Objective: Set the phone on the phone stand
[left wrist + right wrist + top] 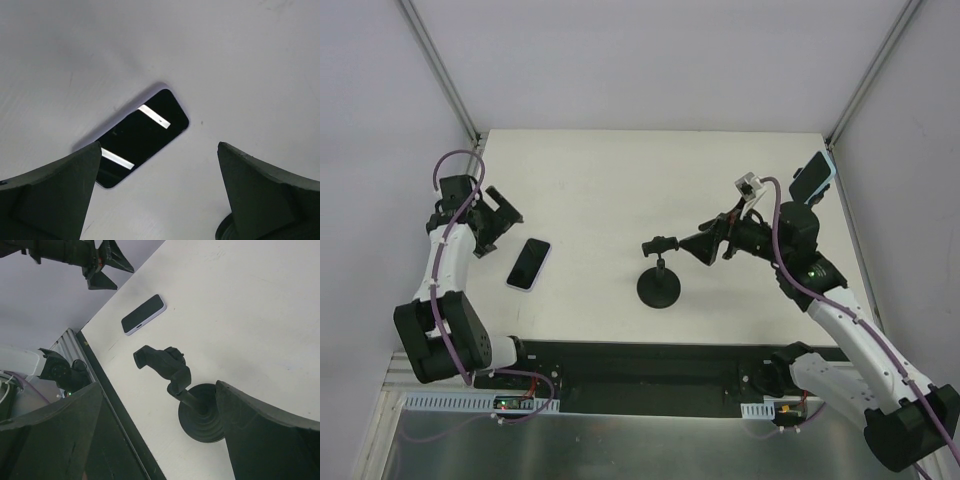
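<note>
Plainly, the phone (529,264) lay flat and screen-up on the table (610,180), well to the left of the phone stand (659,275). It looked a thin, rigid slab, light, with slick glass likely to slip if pinched carelessly. Its long side edges, near mid-length, seemed the safer hold. The left gripper (500,222) hung just beside the phone's far end, jaws spread wide and empty, its arm folded back at the elbow. The right gripper (700,246), equally agape and holding nothing, pointed at the stand's clamp head from the right, its arm reaching forward and inward.
</note>
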`<action>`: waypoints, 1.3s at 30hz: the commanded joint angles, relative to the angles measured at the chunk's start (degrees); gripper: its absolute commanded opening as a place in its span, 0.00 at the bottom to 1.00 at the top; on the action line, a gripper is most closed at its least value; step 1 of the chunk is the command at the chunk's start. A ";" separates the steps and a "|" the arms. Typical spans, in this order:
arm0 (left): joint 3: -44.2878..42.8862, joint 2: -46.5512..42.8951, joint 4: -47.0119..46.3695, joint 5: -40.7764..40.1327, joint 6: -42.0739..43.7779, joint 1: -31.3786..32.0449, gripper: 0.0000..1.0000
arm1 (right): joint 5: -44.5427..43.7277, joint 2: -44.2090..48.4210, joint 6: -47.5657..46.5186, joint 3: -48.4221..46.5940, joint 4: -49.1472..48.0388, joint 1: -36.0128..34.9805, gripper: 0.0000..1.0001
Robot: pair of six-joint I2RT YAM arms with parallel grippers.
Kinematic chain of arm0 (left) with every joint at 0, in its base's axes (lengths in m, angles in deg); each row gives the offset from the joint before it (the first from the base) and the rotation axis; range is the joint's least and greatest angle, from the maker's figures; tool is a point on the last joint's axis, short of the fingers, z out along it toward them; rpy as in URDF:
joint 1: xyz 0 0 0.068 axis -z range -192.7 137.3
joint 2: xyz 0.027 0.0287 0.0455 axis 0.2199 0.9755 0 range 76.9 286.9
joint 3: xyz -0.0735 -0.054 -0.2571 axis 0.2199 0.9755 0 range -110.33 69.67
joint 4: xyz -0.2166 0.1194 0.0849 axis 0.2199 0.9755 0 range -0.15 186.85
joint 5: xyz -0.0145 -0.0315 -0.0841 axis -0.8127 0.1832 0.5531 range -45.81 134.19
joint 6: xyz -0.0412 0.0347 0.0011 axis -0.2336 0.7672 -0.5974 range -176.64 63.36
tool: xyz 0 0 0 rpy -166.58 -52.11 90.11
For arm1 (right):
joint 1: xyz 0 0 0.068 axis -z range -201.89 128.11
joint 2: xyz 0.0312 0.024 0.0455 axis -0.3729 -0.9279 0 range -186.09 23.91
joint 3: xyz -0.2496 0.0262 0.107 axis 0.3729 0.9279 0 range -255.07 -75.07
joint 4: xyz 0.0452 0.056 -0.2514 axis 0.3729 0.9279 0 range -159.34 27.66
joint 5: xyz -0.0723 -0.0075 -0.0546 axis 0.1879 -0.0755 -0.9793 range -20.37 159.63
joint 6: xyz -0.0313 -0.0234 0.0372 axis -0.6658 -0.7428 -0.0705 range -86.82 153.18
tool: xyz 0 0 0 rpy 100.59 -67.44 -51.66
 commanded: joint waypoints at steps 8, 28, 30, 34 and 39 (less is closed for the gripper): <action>-2.53 15.01 -5.10 -7.66 -0.28 -3.39 0.99 | 7.94 6.78 6.81 8.51 -7.37 0.25 0.96; 14.77 13.55 -6.42 9.66 -2.47 -0.06 0.99 | 12.95 11.63 5.40 4.12 6.60 0.42 0.96; 16.70 10.30 -6.50 9.67 -2.82 2.22 0.99 | 13.30 11.36 5.92 4.21 7.30 0.07 0.96; 18.91 5.46 -5.80 6.34 -4.67 9.51 0.99 | 12.78 11.89 3.48 3.77 11.69 -0.11 0.96; 15.59 5.27 -3.79 -3.59 -5.45 14.36 0.99 | 10.67 12.24 1.18 3.24 14.77 -0.02 0.96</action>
